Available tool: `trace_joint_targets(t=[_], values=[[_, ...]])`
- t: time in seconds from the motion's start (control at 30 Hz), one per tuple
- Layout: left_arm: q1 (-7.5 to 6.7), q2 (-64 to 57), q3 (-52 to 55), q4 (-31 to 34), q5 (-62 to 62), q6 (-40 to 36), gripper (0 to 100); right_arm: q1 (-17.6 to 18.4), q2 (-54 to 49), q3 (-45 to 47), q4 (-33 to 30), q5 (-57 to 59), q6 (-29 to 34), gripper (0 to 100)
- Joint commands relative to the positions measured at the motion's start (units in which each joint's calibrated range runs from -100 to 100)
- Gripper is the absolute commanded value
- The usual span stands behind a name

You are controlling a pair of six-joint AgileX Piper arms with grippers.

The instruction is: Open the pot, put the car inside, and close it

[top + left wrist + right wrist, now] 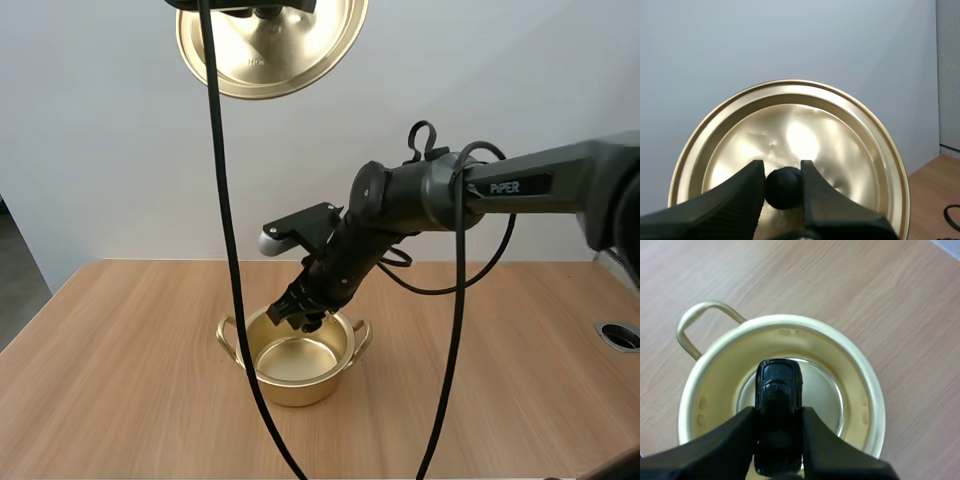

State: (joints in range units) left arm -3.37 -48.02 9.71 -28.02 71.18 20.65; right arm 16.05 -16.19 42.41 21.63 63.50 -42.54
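The golden pot [338, 375] stands open on the wooden table, lid off. High above it hangs the golden lid [290, 50], tilted, its black knob [783, 187] pinched by my left gripper [782, 175]. Directly over the pot's mouth [855, 370] is my right gripper [300, 312], shut on a small black toy car [778, 390]. The car hangs nose out between the fingertips, above the pot's shiny bottom [822, 395].
The pot has two loop handles [697, 322], one on each side. Bare wooden tabletop [120, 370] lies all around it. A round metal grommet [622, 335] sits at the table's right edge.
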Motion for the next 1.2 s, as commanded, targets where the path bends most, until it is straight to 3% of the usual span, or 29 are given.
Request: trace_joint_targets(t=[0.0,0.03,0.07,0.17,0.23,0.3,0.43,0.53,0.63,0.9,1.17], values=[[0.01,0.00,-0.04,-0.04,0.47,-0.01,0,0.02,3.18,-0.04,-0.55,1.96,0.11,0],[0.01,0.00,-0.04,-0.04,0.47,-0.01,0,0.02,4.17,-0.04,-0.29,1.96,0.11,0],[0.01,0.00,-0.04,-0.04,0.47,-0.01,0,0.02,4.79,-0.04,0.33,1.27,0.11,9],[0.01,0.00,-0.04,-0.04,0.95,-0.01,0,0.02,4.79,-0.04,0.79,-2.01,-0.69,65],[0.01,0.00,-0.04,-0.04,1.54,-0.01,0,0.02,4.79,-0.04,0.45,-2.16,-0.69,91],[0.01,0.18,-0.04,-0.04,3.39,-0.01,0,0.02,4.79,-0.04,0.16,-2.16,-0.69,85],[0.01,0.40,-0.04,0.07,7.49,-0.29,0,-1.36,3.94,-0.04,-1.35,-2.35,0.11,56],[0.01,0.52,-0.04,0.81,9.78,-1.31,0,-4.77,1.78,-0.04,-1.47,-4.44,1.05,38],[0.01,0.52,-0.04,1.09,14.65,-1.77,0,-9.48,-1.43,-0.04,-1.82,-5.37,2.02,2],[0.01,2.99,5.55,2.09,23.11,-1.96,0,-22.82,-10.50,-0.04,-1.82,-10.68,2.02,0],[0.01,5.42,27.61,1.37,8.34,2.89,0,-24.57,-14.94,-0.04,0.18,-12.01,1.79,0]])
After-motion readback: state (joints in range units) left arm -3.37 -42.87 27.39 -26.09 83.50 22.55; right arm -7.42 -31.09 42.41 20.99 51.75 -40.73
